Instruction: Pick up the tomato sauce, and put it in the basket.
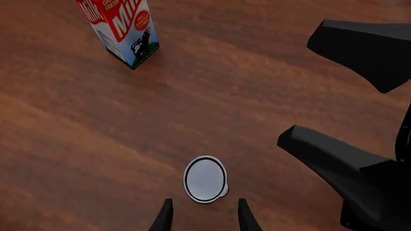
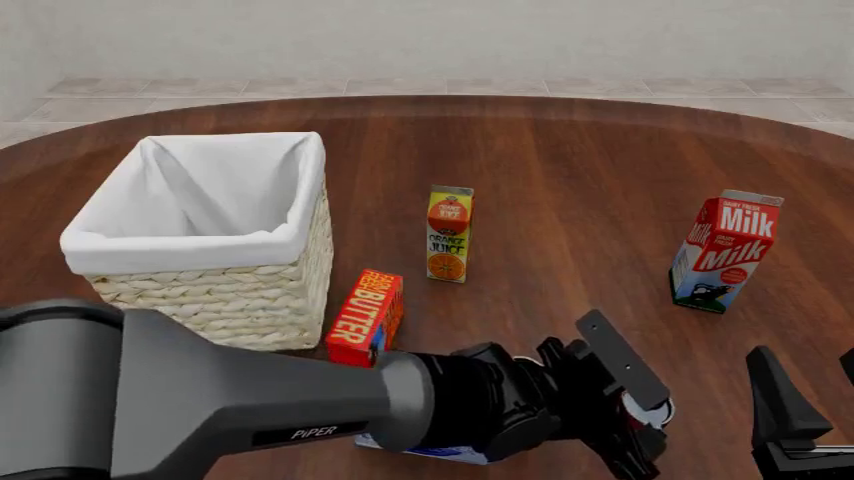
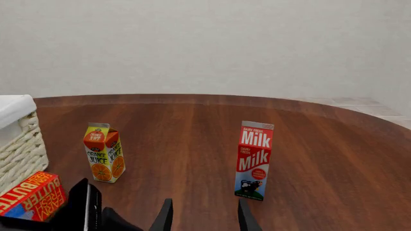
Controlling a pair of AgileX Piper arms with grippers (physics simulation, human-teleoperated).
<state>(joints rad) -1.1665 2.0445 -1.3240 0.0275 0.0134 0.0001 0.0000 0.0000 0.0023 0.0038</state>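
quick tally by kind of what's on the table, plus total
Cartons: 2, orange juice carton, milk carton
Boxes: 2, butter box, blue-and-white box partly under the left arm
Cans: 1, tomato sauce
Baskets: 1, basket
Total: at least 6; anything else under the left arm is hidden.

A round table (image 2: 574,170) of dark reddish-brown wood grain fills most of the front view, its curved far edge well ahead of the jaws. Beyond that edge lies a floor (image 2: 400,88) of pale beige tiles (thin grout lines show), meeting a plain off-white wall (image 3: 205,43). Light is soft and even.
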